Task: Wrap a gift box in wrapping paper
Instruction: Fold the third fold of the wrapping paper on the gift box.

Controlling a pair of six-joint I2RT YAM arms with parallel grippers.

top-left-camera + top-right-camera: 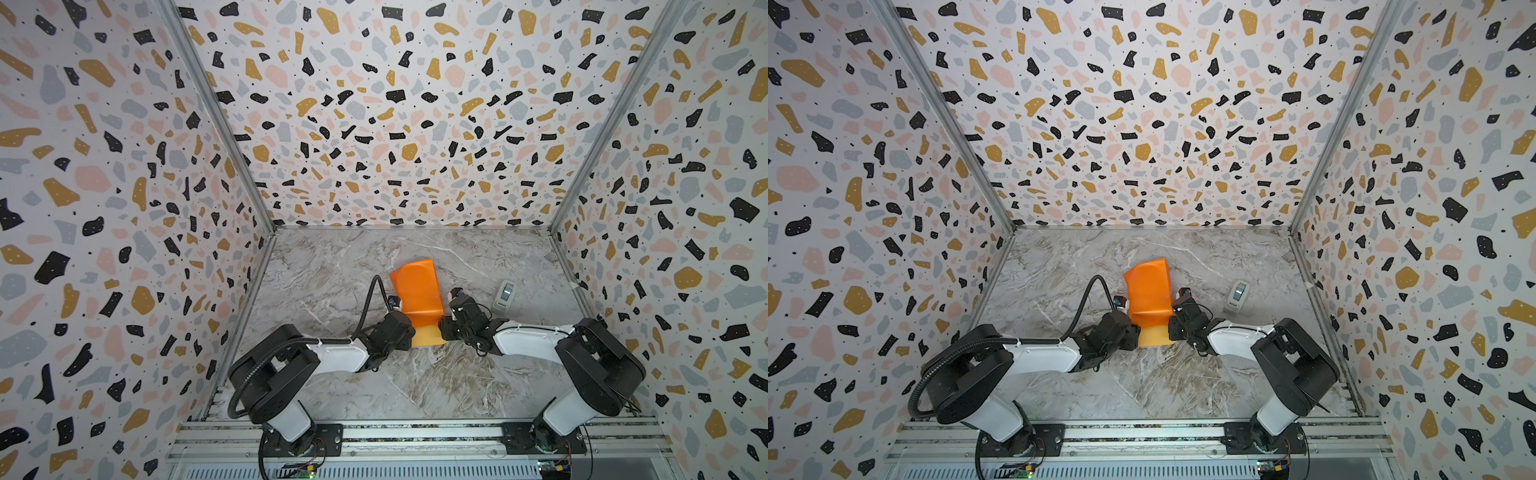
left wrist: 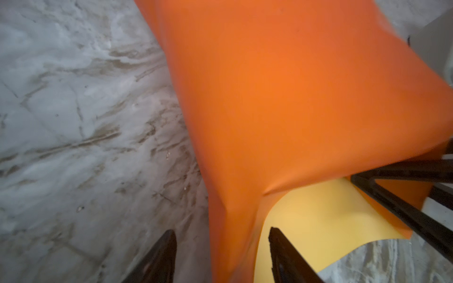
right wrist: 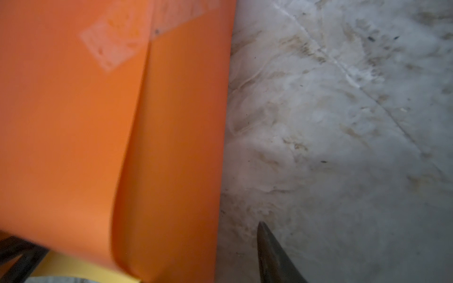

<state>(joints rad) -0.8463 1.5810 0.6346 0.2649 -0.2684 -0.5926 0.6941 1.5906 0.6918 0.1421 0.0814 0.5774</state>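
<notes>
The wrapping paper [image 1: 417, 293] lay mid-table, orange face folded over, with a mustard strip showing nearest the arms. A gripper sat at each side of that end. The left gripper [image 2: 221, 235] stood with jaws apart, the folded edge running loose between them. The right gripper [image 1: 444, 327] sat at the opposite edge, one finger hidden by the sheet, so I couldn't tell its grip. Marble-look table [image 1: 332, 266], terrazzo walls [image 1: 395, 104], a tape dispenser [image 1: 505, 295] near the right arm, and a clear tape patch [image 3: 110, 41] on the orange.
</notes>
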